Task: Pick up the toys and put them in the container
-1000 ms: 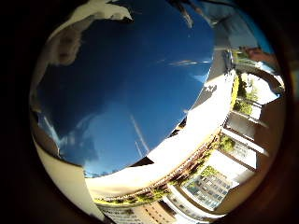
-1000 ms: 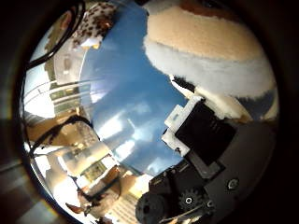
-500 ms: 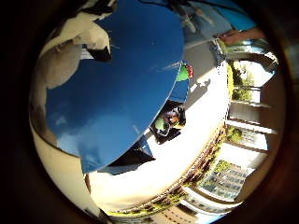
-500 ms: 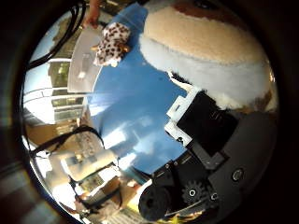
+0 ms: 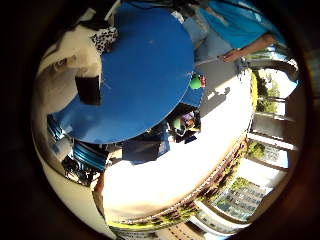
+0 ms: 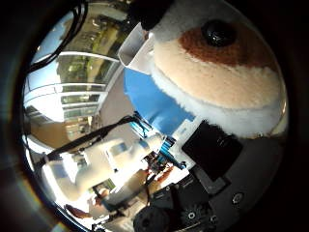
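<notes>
Close against the palm: a fuzzy cream, tan and brown plush toy (image 6: 217,77).
Black-and-white hand (image 6: 212,154) grasps it; round blue table (image 5: 145,75) lies well apart.

Filling much of the thumb-side view, close against the palm: plush toy (image 6: 217,79), cream and white fur, brown patch with a glossy black eye. Lying small beyond the blue table's (image 5: 145,75) edge: green toy (image 5: 195,82), dark container (image 5: 186,125) beside.
</notes>
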`<action>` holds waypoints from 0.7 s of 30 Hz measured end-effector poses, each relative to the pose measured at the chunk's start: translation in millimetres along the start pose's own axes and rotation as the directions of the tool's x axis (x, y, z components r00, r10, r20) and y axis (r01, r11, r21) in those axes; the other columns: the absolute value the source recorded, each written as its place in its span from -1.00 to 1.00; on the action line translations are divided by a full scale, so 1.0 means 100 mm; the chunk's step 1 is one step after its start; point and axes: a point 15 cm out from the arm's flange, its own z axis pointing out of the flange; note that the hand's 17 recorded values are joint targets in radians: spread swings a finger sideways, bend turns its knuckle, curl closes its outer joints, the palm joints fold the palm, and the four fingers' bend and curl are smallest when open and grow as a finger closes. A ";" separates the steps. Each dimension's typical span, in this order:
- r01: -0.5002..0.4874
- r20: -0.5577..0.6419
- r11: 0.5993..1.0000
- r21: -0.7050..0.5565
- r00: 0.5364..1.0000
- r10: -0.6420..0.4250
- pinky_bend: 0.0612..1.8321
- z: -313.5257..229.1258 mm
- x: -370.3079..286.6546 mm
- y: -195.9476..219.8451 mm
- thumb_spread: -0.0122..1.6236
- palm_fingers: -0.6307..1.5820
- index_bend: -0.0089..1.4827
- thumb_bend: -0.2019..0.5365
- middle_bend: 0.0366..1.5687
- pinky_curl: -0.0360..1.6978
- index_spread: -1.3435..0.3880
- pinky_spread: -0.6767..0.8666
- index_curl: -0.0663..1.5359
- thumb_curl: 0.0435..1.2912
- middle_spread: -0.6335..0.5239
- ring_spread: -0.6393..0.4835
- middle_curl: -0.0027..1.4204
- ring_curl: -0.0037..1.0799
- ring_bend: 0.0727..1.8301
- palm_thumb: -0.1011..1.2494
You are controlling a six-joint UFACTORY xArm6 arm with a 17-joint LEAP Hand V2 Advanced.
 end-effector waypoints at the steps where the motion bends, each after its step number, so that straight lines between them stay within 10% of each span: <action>1: 0.013 0.004 1.000 0.002 1.000 -0.013 0.75 -0.04 -0.12 -0.06 0.31 0.32 -0.29 -0.49 0.64 -0.06 -0.75 0.05 -0.02 0.15 -0.24 -0.07 0.43 0.54 0.61 0.65; 21: 0.045 0.012 0.962 0.271 0.999 -0.050 0.81 -0.08 -1.75 -2.49 0.31 0.24 -0.37 -0.49 0.79 0.06 -0.93 0.02 0.57 0.31 -0.20 -0.08 0.44 0.56 0.72 0.61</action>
